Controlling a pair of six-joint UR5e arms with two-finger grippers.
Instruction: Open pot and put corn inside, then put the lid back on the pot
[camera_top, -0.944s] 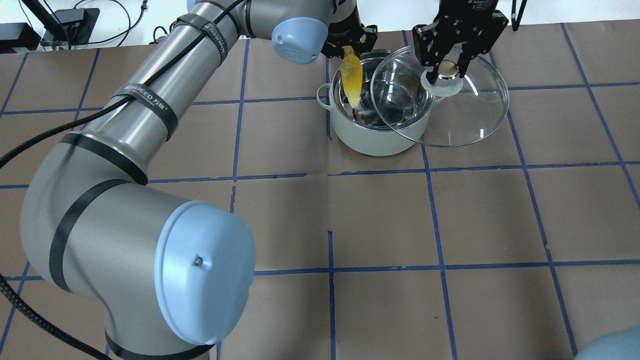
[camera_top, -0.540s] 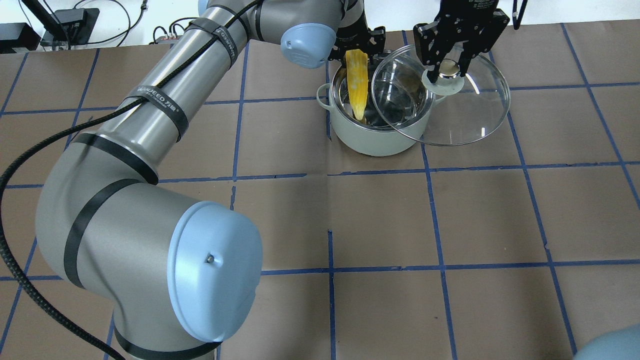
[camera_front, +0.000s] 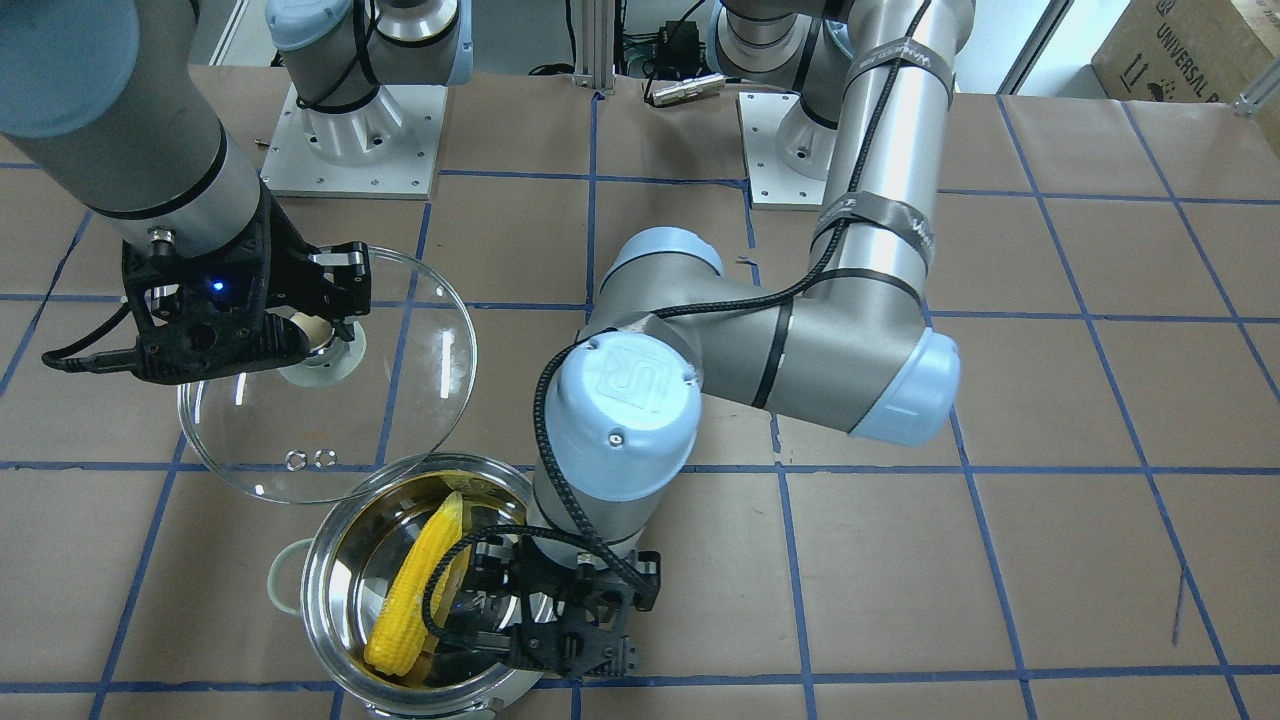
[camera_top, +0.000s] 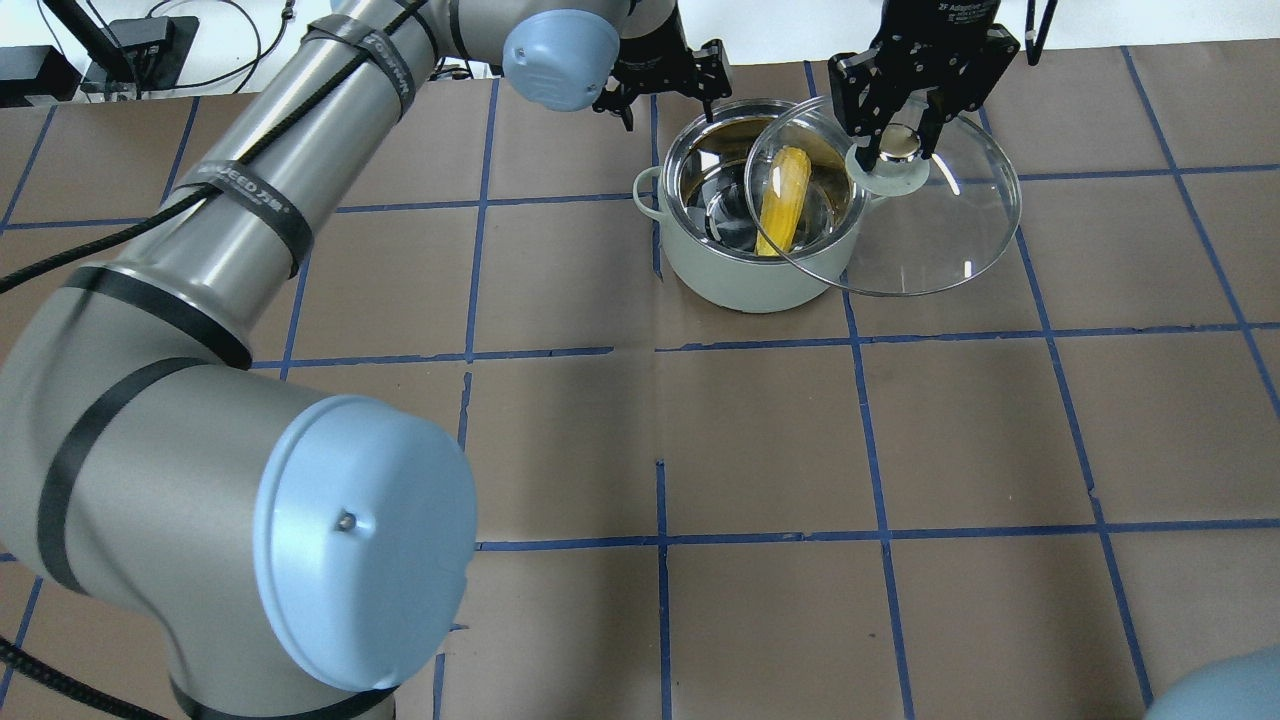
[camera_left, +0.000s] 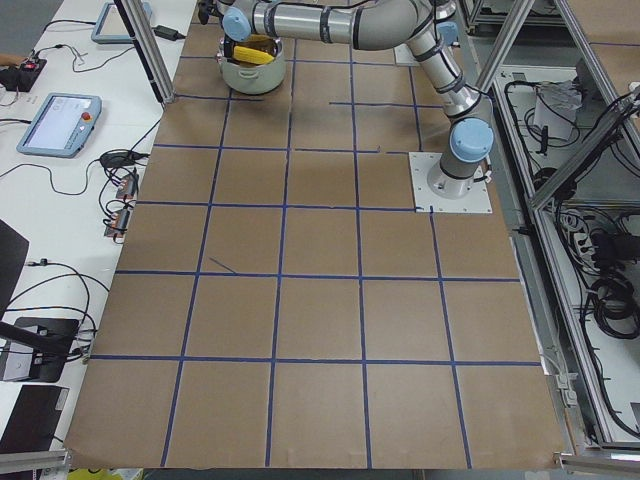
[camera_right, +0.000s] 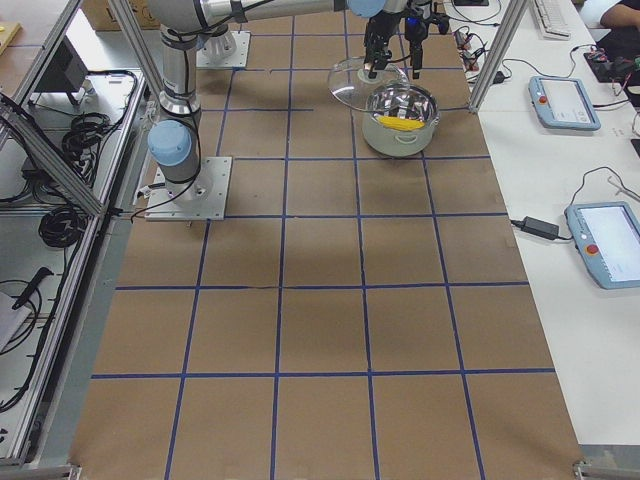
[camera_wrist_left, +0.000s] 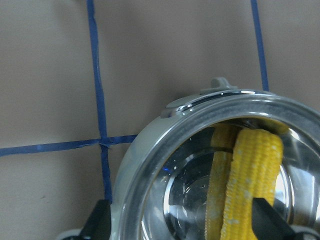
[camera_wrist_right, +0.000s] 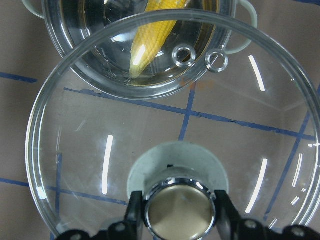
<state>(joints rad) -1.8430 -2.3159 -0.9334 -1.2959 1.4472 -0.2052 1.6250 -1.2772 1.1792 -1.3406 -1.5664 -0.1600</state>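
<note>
Resting in the pot (camera_top: 740, 282), corn (camera_top: 783, 200) dropped, left tool (camera_top: 668, 112) released, withdrawn, right tool (camera_top: 898, 142) still clamping lid (camera_top: 930, 240).

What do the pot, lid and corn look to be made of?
The pot: metal, likely steel, mirror-bright inside, with a pale matte coating outside.
The lid: clear glass or plastic; tape lines show through it. Its knob is pale with a chrome-like cap.
The corn: probably plastic, uniformly glossy yellow, though real cannot be excluded.
</note>
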